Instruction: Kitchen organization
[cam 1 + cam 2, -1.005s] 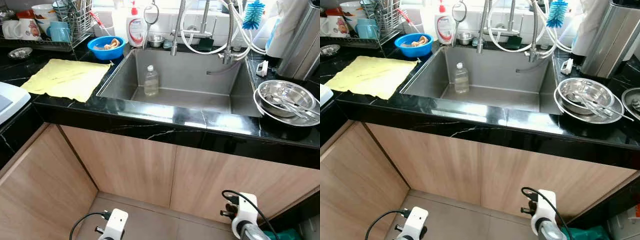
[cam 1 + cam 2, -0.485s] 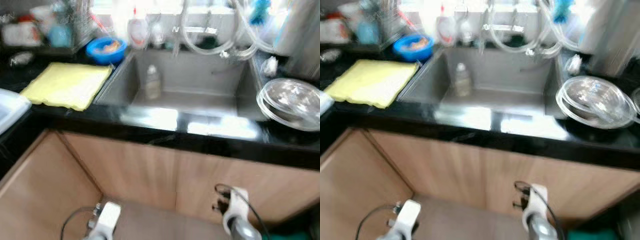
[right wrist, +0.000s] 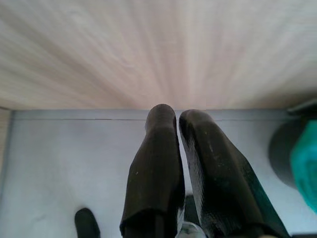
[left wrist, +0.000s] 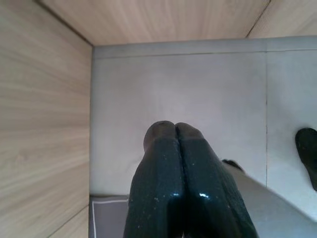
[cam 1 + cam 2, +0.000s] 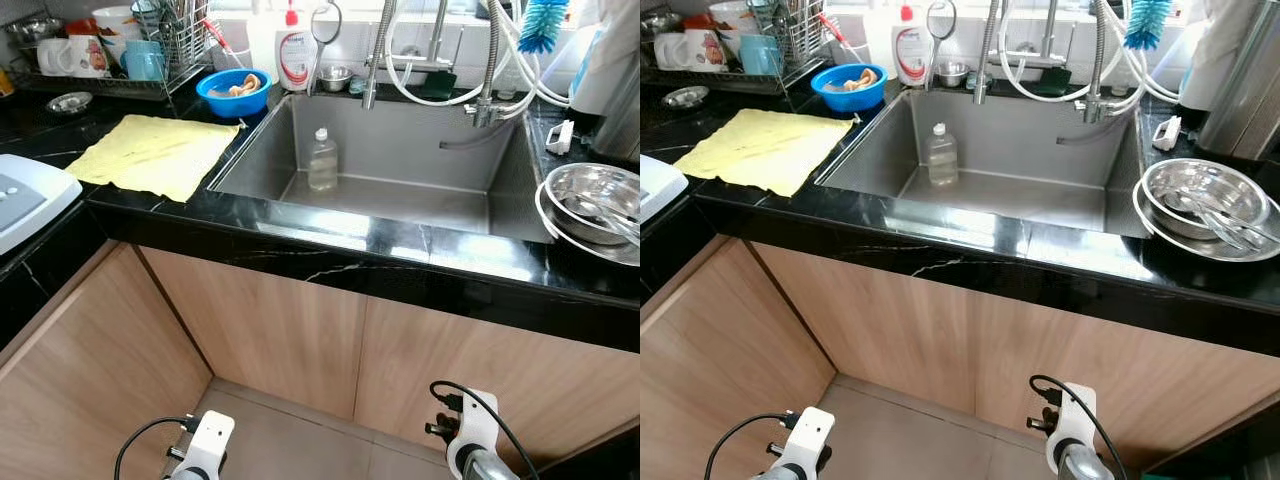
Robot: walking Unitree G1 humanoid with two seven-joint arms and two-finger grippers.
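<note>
Both my grippers, left (image 4: 174, 125) and right (image 3: 177, 116), hang closed and empty above the grey floor (image 4: 198, 89). Ahead, a clear plastic bottle (image 5: 322, 161) stands upright in the steel sink (image 5: 400, 130).

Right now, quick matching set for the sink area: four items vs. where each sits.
Items:
1. bottle
2. yellow cloth
3. blue bowl
4. steel bowls

Places:
A. on the counter right of the sink
B. at the sink's back left corner, on the counter
C. standing upright inside the sink
D. spread flat on the counter left of the sink

Pairs: 1-C, 2-D, 3-B, 4-A
</note>
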